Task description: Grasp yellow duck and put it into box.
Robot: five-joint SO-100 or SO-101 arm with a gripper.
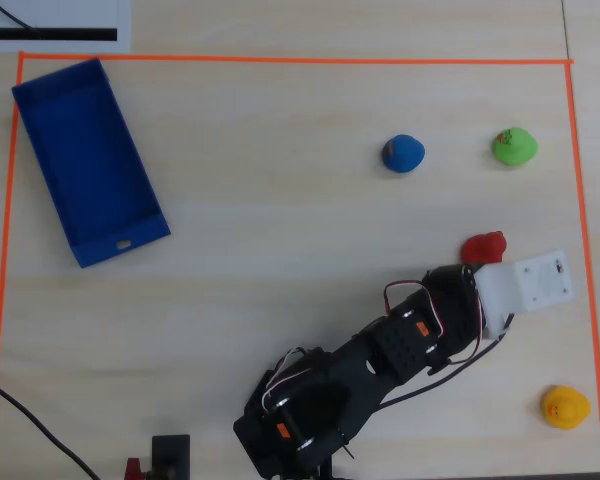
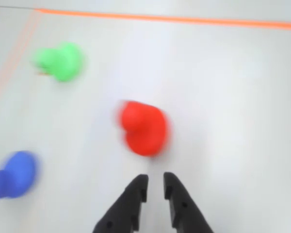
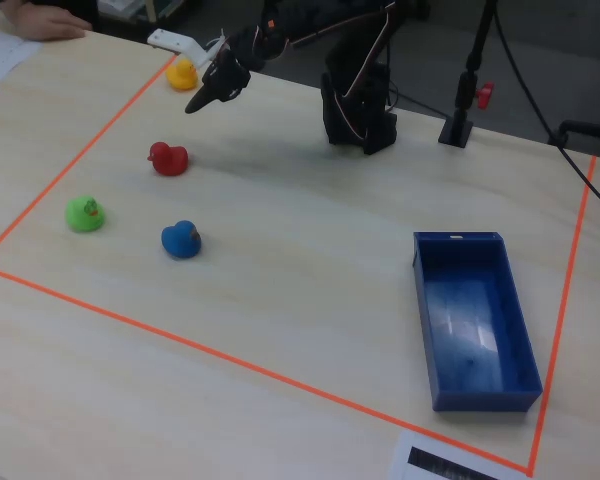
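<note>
From above, my gripper (image 1: 477, 262) hangs over the red duck (image 1: 483, 246), while the yellow duck (image 1: 565, 407) sits well apart and the box (image 1: 88, 160) is empty. At my wrist, the jaws hold nothing, with a narrow gap. Sideways, all 2 steps remain: grasping and dropping.

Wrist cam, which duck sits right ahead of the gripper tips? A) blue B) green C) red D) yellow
C: in the wrist view the red duck lies just beyond the gripper, with the green duck and blue duck off to the left; the yellow duck shows only in the other views.
</note>
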